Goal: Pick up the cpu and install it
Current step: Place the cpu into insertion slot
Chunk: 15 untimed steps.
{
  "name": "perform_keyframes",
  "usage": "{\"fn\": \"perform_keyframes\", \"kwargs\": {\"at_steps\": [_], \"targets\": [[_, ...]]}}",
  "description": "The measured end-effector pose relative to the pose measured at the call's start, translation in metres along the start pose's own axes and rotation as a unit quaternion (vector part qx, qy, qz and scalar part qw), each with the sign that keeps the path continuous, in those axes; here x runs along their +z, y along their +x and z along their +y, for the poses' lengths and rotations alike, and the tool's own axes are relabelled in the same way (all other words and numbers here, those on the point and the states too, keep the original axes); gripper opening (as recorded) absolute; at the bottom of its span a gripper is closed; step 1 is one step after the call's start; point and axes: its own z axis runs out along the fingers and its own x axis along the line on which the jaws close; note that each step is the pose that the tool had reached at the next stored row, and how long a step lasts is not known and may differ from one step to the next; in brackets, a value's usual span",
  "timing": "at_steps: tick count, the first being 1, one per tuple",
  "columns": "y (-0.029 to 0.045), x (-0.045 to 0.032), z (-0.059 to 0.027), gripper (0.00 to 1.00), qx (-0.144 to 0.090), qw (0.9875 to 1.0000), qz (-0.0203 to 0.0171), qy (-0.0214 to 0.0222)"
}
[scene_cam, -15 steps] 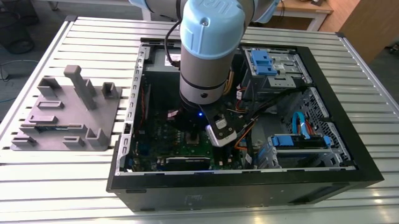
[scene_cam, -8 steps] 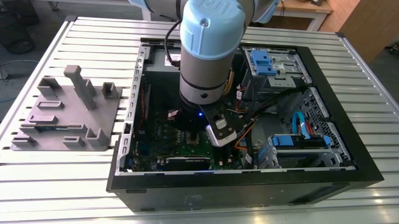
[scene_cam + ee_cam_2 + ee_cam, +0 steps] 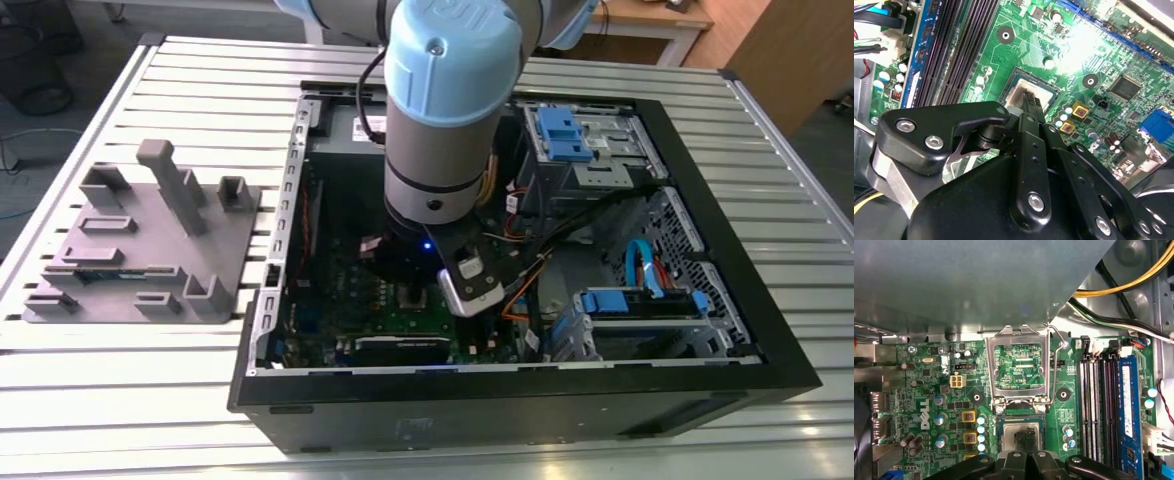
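Install step, likely near its end: cpu (image 3: 1008, 432) lies in socket (image 3: 1019, 420), frame (image 3: 1019, 335) open, pincer (image 3: 1026, 436) tips pressed together over it. Any move needs straight, gentle motion.

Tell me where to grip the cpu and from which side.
Probably by two opposite edges of the cpu, coming straight down from above: it lies flat, silver top up, too thin for a side approach, and the open frame leaves the top clear.
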Motion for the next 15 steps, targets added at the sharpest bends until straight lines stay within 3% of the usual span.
{"fn": "perform_keyframes", "kwargs": {"at_steps": [4,15], "targets": [[0.0000,0.0016,-0.0001,0.11,0.000,1.0000,0.0000,0.0025],[0.0000,0.0045,-0.0002,0.11,0.000,1.0000,-0.0001,0.0029]]}}
